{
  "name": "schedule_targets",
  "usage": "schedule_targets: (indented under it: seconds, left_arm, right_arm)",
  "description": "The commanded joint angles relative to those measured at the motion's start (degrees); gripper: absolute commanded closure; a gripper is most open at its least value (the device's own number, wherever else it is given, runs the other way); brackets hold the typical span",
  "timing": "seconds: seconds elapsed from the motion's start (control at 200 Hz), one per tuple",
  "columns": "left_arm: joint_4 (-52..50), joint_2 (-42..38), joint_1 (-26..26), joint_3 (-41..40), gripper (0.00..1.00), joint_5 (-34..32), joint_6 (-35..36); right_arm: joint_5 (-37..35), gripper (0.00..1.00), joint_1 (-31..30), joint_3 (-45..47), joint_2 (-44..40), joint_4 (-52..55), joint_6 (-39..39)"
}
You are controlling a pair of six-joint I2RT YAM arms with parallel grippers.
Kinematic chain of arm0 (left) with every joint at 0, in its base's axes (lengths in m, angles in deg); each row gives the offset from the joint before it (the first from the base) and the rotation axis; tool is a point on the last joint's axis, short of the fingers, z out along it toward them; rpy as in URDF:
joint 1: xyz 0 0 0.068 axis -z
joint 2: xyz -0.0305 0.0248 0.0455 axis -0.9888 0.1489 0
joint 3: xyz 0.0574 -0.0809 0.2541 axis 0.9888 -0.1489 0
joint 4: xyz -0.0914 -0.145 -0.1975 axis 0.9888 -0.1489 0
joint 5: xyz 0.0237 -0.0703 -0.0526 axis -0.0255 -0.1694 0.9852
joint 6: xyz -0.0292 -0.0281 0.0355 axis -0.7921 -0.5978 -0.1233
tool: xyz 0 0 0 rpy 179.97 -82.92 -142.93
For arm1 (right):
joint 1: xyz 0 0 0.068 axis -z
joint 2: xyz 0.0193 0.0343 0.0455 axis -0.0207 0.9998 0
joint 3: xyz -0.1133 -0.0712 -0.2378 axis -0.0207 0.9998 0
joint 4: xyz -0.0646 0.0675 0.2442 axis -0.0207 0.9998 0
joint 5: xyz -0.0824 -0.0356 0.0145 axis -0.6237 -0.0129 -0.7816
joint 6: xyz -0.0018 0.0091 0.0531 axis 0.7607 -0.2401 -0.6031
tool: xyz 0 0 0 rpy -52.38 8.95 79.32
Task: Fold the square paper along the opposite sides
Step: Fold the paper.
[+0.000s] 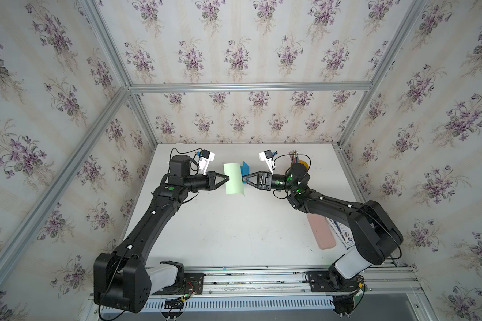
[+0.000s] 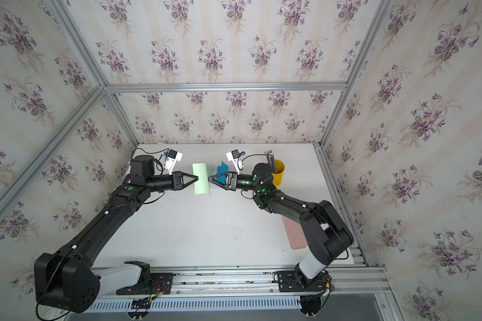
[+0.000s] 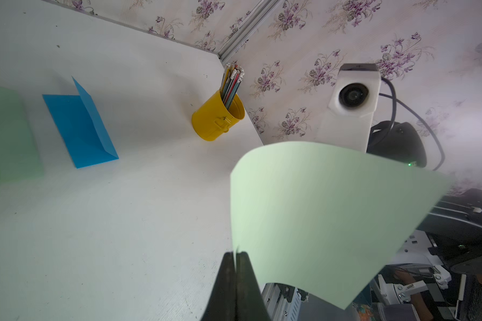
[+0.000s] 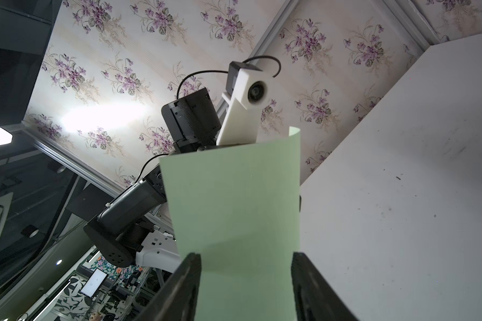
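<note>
Square paper (image 1: pixel 234 180) bowed, uncreased, upper centre in both top views, off worktop (image 1: pixel 234 236). Left end effector (image 3: pixel 236 254) pinching one edge. Right end effector (image 4: pixel 245 257) spread around opposite edge. Step, likely: bringing opposite edges together. Next: align edges, lay flat, press crease.

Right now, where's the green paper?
In both top views the green paper hangs over the table's far middle, pinched by the left gripper, the open right gripper opposite.

No lettering is legible anywhere; the printed sheet (image 1: pixel 342 236) has marks too small to read.
</note>
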Motion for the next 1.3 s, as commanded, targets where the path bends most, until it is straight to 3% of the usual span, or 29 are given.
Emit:
schedule_targets:
  seconds: [0.0, 0.47, 0.794, 1.294]
  left_arm:
    - [3.9, -1.1, 0.0, -0.9, 1.0, 3.1, -1.3]
    - [16.0, -2.3, 0.1, -4.1, 0.97, 10.1, -8.6]
    - [19.2, -3.3, 0.8, -5.9, 0.9, 11.5, -10.0]
    - [22.1, -5.4, 0.9, -8.1, 0.73, 11.3, -11.4]
  right_arm:
    - [-0.1, 0.42, -1.0, -1.5, 1.5, 1.1, 1.7]
    - [1.2, 0.4, -2.7, -4.2, 3.7, 1.3, 1.5]
    - [2.1, 0.57, -2.6, -5.2, 5.1, -3.6, -2.6]
    - [1.2, 0.67, -2.4, -5.7, 5.0, -2.9, -2.9]
